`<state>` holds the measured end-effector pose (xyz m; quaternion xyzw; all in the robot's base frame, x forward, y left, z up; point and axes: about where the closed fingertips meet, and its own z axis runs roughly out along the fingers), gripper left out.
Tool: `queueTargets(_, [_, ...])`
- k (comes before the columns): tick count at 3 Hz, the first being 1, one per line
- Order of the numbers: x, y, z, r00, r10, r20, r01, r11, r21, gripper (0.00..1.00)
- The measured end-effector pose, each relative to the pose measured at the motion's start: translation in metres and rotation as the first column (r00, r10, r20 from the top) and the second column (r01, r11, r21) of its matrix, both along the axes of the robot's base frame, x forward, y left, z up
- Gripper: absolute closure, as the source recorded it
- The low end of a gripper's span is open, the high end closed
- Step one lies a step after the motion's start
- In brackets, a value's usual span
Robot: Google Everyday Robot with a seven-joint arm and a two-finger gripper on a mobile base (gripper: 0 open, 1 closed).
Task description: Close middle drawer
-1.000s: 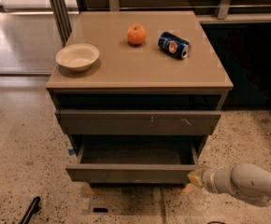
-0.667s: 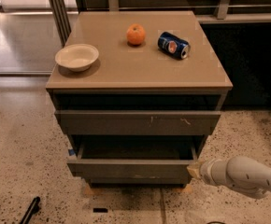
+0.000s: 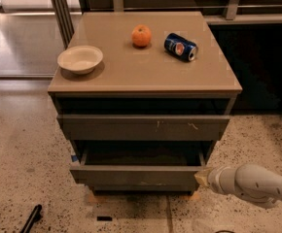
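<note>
Below the front edge of the surface, your middle drawer has slid further in than a second ago, yet remains partly open: keep pushing. Your hand sits at its front's right end; wide or narrow, you cannot tell.

Speckled terrazzo floor is laid in front; metal posts are set rear left; dark recess is seen right.

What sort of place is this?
Probably an office or lab area: speckled floor, a drawer cabinet holding bowl, orange and can. The gripper is at the right end of the middle drawer.
</note>
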<state>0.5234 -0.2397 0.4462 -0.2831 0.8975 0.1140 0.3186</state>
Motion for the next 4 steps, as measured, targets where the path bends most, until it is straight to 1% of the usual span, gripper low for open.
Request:
queueTargets(1, [-0.007,-0.006,-0.016,0.9985,-0.05,-0.022,0.05,0.999,0.009,1.0])
queueTargets(2, [-0.003,-0.01,-0.018,0.9971,-0.075,-0.012,0.075,0.997,0.003,1.0])
queueTargets(3, [0.006,-0.017,-0.012,0.9974,-0.071,0.012,0.071,0.997,-0.028,1.0])
queueTargets(4, [0.018,-0.03,0.01,0.9965,-0.048,0.068,0.053,0.996,-0.076,1.0])
